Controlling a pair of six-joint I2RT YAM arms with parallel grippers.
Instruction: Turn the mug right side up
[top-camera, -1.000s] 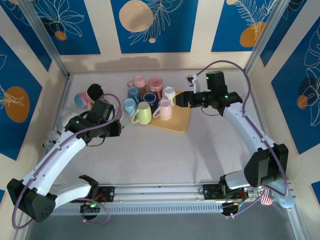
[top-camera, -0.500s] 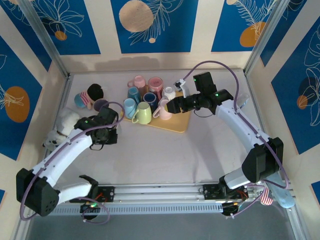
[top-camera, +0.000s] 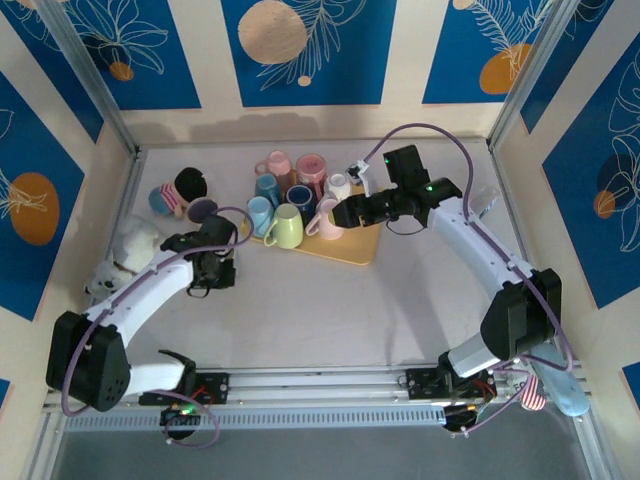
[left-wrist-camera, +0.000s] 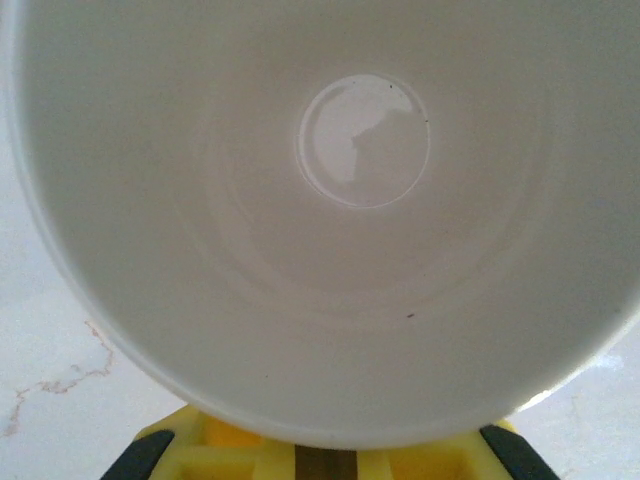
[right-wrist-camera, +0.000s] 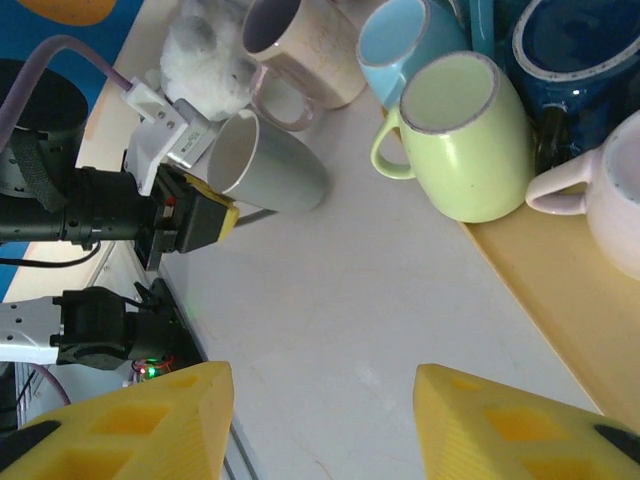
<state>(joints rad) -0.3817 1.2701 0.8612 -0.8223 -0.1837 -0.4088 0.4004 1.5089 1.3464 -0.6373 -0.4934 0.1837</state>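
Note:
The mug (right-wrist-camera: 265, 165) is pale grey outside and white inside. It is held nearly upright, mouth up toward the left gripper's camera. My left gripper (right-wrist-camera: 205, 215) is shut on its handle, both yellow fingers outside the mug. In the left wrist view the mug's white inside (left-wrist-camera: 330, 200) takes up nearly all of the picture, above the left gripper (left-wrist-camera: 320, 455). From above, the left gripper (top-camera: 222, 262) sits just left of the tray. My right gripper (right-wrist-camera: 320, 420) is open and holds nothing, hovering over the table; from above it (top-camera: 340, 212) hangs by the tray's mugs.
A wooden tray (top-camera: 358, 243) carries several upside-down mugs, among them a lime green mug (right-wrist-camera: 455, 140), a dark blue mug (right-wrist-camera: 575, 60) and a pale pink mug (right-wrist-camera: 600, 200). A white plush toy (top-camera: 132, 245), a striped mug (top-camera: 163, 200) and a lavender mug (top-camera: 203, 209) sit at the left.
The right gripper has moved slightly left over the tray's mugs. The left arm has pulled in toward the near left, its wrist turning with the mug in its grip.

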